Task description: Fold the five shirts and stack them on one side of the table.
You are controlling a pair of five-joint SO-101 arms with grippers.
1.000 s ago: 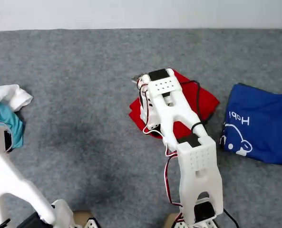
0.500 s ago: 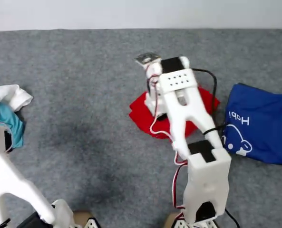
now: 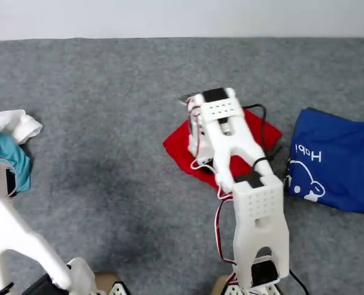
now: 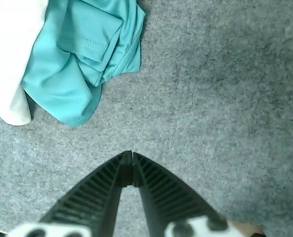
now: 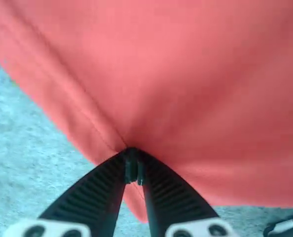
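Observation:
A red shirt [image 3: 182, 146] lies bunched at mid-table, with my right arm [image 3: 231, 138] stretched over it. Seen from the right wrist, my right gripper [image 5: 131, 167] is shut, pressing on the red shirt [image 5: 186, 74] near its hem. A blue shirt [image 3: 338, 161] with a white print lies at the right edge. At the left edge, a teal shirt [image 3: 17, 161] and a white shirt [image 3: 13, 123] lie crumpled together. My left gripper [image 4: 127, 169] is shut on nothing, hanging over bare table a short way from the teal shirt [image 4: 82, 54] and the white shirt [image 4: 8, 59].
The grey felt table [image 3: 108, 110] has open room between the left pile and the red shirt. A pale wall runs along its far edge. My left arm [image 3: 10, 227] stands at the front left corner, and cables trail off the right arm.
The right arm lifted toward the back of the table, then came back down and nearer, and the red shirt changed shape under it. The left arm kept still.

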